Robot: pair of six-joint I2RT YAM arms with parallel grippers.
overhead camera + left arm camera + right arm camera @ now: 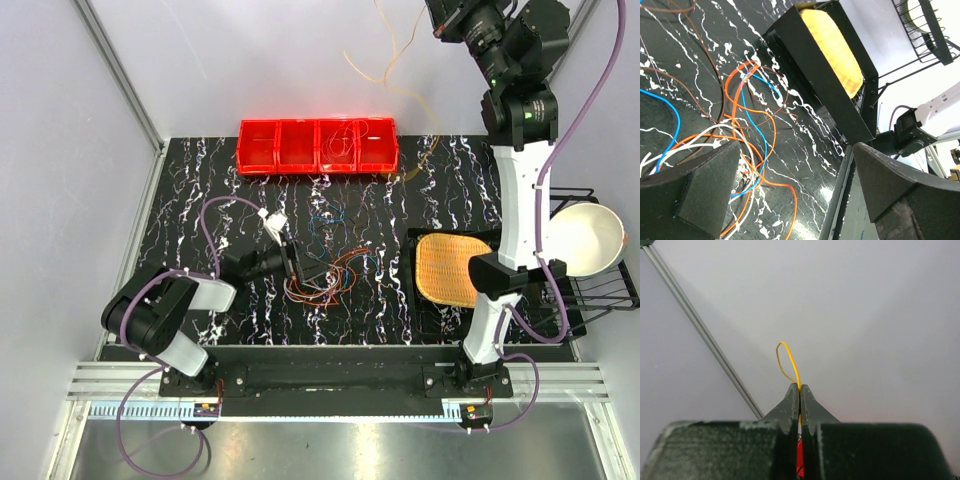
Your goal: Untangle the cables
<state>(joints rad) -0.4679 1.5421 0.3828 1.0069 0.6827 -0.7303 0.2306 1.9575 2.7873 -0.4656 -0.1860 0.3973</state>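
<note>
A tangle of orange, blue, brown and white cables (335, 275) lies at the middle of the black marbled table. In the left wrist view, orange loops (747, 100) and a blue strand (670, 115) run under my left gripper (795, 192). It is open, low over the tangle's left side (300, 265), with nothing between its fingers. My right gripper (800, 388) is raised high at the back right (440, 28). It is shut on a yellow cable (786, 357) that loops above the tips. That cable hangs down to the table (425, 165).
A red divided bin (318, 147) at the back holds thin wires in one compartment. A small blue wire (330, 215) runs from in front of it into the tangle. A black tray with a yellow woven pad (453, 268) sits right, beside a wire rack (600, 295) holding a white bowl (585, 238).
</note>
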